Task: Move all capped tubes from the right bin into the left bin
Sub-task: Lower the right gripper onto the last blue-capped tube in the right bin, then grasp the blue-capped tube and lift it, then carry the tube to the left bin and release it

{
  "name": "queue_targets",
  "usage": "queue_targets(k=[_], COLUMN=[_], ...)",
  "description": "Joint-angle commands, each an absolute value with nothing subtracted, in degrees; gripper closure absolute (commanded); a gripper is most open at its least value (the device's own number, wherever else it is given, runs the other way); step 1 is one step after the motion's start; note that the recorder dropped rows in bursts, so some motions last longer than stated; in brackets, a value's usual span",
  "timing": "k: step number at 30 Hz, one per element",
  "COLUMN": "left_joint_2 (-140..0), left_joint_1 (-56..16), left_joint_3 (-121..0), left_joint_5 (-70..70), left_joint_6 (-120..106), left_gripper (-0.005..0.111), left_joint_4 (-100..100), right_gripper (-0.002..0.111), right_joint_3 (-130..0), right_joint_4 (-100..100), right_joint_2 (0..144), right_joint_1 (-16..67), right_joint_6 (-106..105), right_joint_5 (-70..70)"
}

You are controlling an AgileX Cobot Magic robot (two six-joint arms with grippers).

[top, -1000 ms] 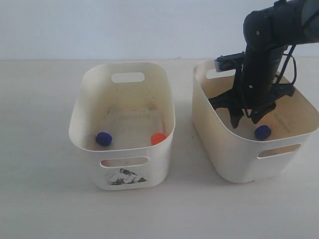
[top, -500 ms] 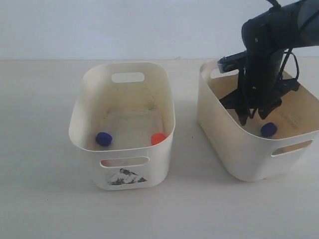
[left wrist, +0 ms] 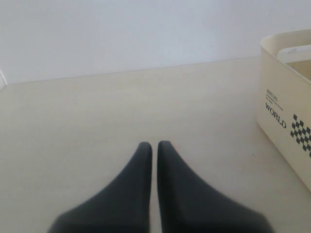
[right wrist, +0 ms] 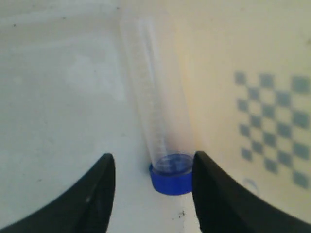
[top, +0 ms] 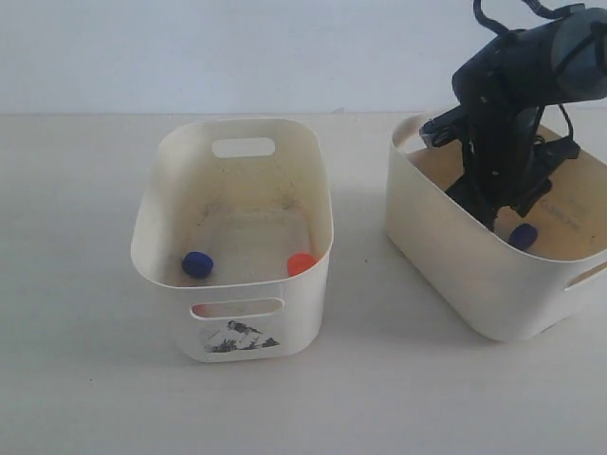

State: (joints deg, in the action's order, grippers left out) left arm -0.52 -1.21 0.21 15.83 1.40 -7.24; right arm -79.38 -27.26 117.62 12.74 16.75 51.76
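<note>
A: Where do we find the blue-capped tube (right wrist: 155, 97)?
B: We see it lying in the right bin (top: 446, 256) along the wall, its cap (right wrist: 170, 178) between the spread fingers of the right gripper (right wrist: 152, 156), ungrasped. The left gripper (left wrist: 154, 144) is pressed closed, holding nothing.

the left bin (top: 303, 313) and right bin (top: 446, 256) are smooth cream plastic with a faint sheen, the left one's inside speckled and grimy. the capped tube (right wrist: 155, 97) is clear plastic. the table (top: 76, 360) looks matt.
</note>
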Motion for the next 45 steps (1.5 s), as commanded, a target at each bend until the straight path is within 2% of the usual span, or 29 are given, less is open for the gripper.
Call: queue_targets(k=[1,20,21,23,24,25,26,32,45], left_joint_2=[-0.4,-0.4,-0.4,-0.4,-0.4,-0.4,-0.4,-0.4,-0.4], left_joint_1=[-1.1,-1.1,-1.1,-1.1,-1.1,-1.1,-1.1,-1.1,-1.1], left_joint_3=[0.0,0.0,0.0,0.0,0.0,0.0,0.0,0.0,0.0], left_joint_5=[15.0,15.0,15.0,15.0,15.0,15.0,15.0,15.0,15.0], left_joint_6=[2.1,2.1,2.1,2.1,2.1,2.1,2.1,2.1,2.1], left_gripper=[0.102,0.102,0.102,0.102,0.102,0.102,0.102,0.102,0.102], left_joint_4=[-6.9,-6.9,-6.9,-6.9,-6.9,-6.9,-6.9,-6.9,-6.9], right_gripper=[0.061,0.062,0.065,0.076,0.084,0.102,0.109,0.108,0.108], right_joint_3=[-79.3,-79.3,-79.3,-79.3,-79.3,-79.3,-79.3,-79.4,-79.4], right_joint_4=[-31.7,-36.5,-36.5,-36.5,-36.5,-36.5,-36.5,-35.6,-20.2], right_joint_2=[117.4,127.0,127.2,127.7,127.9,128.0,128.0,125.5,100.6], right_joint_1=[12.5,12.5,12.5,12.5,12.5,12.5,12.5,12.5,12.5], right_joint_6=[17.7,20.0,20.0,20.0,20.0,20.0,20.0,20.3,17.1], right_joint_5=[50.2,51.9,52.4,53.2,53.5,54.0,54.2,57.8,55.4])
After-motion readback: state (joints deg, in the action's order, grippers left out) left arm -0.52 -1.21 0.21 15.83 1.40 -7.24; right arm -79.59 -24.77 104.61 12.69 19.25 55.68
